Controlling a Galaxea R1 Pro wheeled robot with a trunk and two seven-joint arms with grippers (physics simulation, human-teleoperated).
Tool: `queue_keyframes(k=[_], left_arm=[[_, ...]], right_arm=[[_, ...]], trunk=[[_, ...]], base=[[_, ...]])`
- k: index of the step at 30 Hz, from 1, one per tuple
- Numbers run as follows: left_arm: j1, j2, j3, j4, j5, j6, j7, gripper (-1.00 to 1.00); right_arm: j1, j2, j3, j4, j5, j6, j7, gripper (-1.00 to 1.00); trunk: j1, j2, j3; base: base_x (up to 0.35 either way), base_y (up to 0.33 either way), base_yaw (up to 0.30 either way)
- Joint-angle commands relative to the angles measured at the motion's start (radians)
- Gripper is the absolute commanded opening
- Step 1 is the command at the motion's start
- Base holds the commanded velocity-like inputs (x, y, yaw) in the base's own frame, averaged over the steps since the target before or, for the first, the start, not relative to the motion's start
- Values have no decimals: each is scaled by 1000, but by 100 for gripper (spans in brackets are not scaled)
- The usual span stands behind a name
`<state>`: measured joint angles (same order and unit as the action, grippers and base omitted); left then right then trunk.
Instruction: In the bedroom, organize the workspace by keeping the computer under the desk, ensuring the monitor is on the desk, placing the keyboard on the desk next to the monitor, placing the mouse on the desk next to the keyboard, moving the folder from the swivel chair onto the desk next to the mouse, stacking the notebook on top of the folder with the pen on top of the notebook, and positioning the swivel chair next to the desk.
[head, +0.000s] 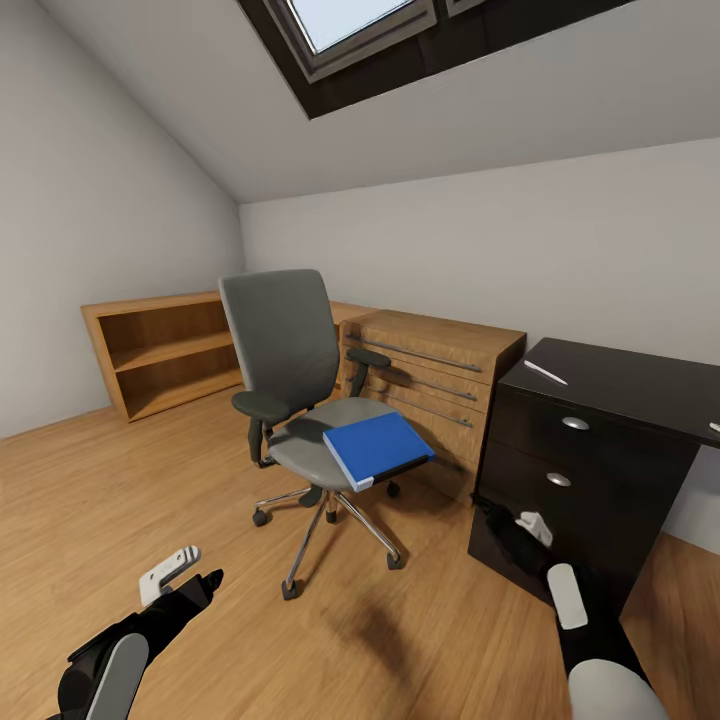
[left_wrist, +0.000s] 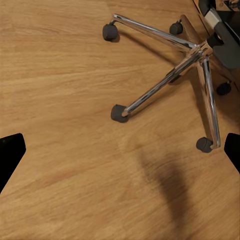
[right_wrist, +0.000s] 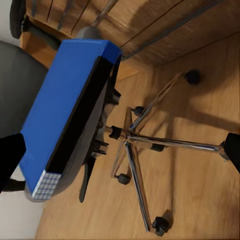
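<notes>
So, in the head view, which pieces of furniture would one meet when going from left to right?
Oak shelving unit → swivel chair with the blue folder on its seat → wooden chest of drawers → black drawer cabinet.

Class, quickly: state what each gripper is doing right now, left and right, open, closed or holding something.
Left gripper: open, holding nothing, above the floor.
Right gripper: open, holding nothing, near the folder on the swivel chair.
</notes>
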<state>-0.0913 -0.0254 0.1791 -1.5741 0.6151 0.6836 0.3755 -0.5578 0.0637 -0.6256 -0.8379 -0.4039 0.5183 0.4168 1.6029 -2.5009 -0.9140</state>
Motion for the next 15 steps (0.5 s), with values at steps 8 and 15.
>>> queue_keyframes(k=[8, 15], left_arm=[[-1, -1, 2, -1, 11, 4, 8, 100], [-1, -1, 2, 0, 11, 4, 8, 100]], right_arm=[[-5, -75, -1, 177, -191, -3, 7, 100], [-6, -118, 2, 253, -236, -5, 66, 100]], trunk=[[0, -1, -1], [0, -1, -1]], base=[[0, 0, 0], [0, 0, 0]])
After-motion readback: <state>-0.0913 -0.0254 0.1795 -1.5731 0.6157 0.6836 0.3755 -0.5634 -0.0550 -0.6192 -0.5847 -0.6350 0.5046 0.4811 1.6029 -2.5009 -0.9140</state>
